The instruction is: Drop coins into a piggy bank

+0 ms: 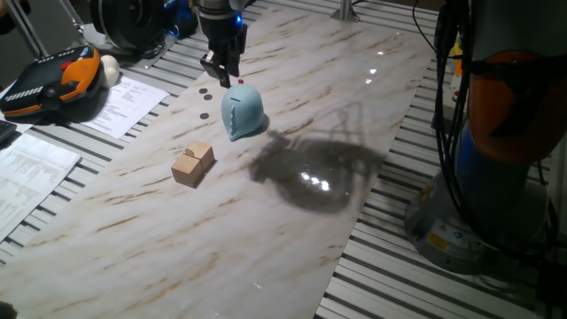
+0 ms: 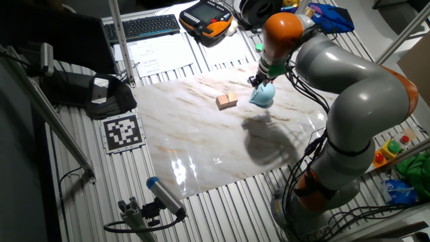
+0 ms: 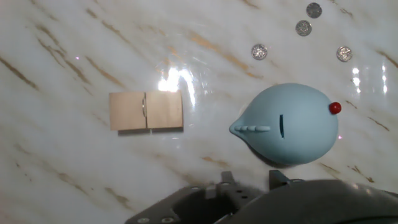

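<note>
The light blue piggy bank (image 3: pixel 298 134) lies on the marble table (image 3: pixel 74 180), its dark slot (image 3: pixel 281 126) facing up and a red dot (image 3: pixel 335 107) at one end. Several small silver coins (image 3: pixel 259 51) lie flat on the marble beyond it. My gripper (image 3: pixel 250 180) hovers over the bank's near edge, and only its two fingertips (image 3: pixel 278 178) show at the bottom of the hand view. They stand apart with nothing visible between them. From the side, the gripper (image 1: pixel 223 71) hangs just above and behind the bank (image 1: pixel 241 112), with three coins (image 1: pixel 205 89) to its left.
Two tan wooden blocks (image 3: pixel 146 111) sit joined side by side left of the bank, also visible as the blocks (image 1: pixel 193 163). An orange-black pendant (image 1: pixel 49 84) and papers (image 1: pixel 128 105) lie off the marble at the left. The robot base (image 1: pixel 496 133) stands at the right.
</note>
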{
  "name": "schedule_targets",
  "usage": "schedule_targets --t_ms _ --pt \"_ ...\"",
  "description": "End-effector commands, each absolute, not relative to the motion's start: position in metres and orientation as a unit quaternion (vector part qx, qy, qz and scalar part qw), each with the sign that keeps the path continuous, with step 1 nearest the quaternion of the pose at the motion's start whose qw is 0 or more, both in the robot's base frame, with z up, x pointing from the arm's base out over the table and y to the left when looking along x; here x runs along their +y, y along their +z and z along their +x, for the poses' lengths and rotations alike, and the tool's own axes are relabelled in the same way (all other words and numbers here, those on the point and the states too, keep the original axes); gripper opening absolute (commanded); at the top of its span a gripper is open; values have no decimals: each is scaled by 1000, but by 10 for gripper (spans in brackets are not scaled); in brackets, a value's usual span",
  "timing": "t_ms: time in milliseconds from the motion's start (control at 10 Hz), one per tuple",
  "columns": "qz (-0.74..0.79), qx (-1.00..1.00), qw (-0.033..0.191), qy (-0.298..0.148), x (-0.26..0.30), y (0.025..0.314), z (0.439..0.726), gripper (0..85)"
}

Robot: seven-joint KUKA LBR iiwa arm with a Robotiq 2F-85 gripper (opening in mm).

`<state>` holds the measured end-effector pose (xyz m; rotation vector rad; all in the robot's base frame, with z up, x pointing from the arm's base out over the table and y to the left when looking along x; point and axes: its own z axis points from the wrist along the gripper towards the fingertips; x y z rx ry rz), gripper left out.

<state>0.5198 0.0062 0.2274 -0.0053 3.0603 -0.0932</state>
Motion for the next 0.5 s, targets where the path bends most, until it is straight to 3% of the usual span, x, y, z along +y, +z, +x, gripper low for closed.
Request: schedule_targets --t_ms 0,400 --pt "-3 999 40 -31 10 222 522 0" --pt "2 999 38 -22 24 206 529 0"
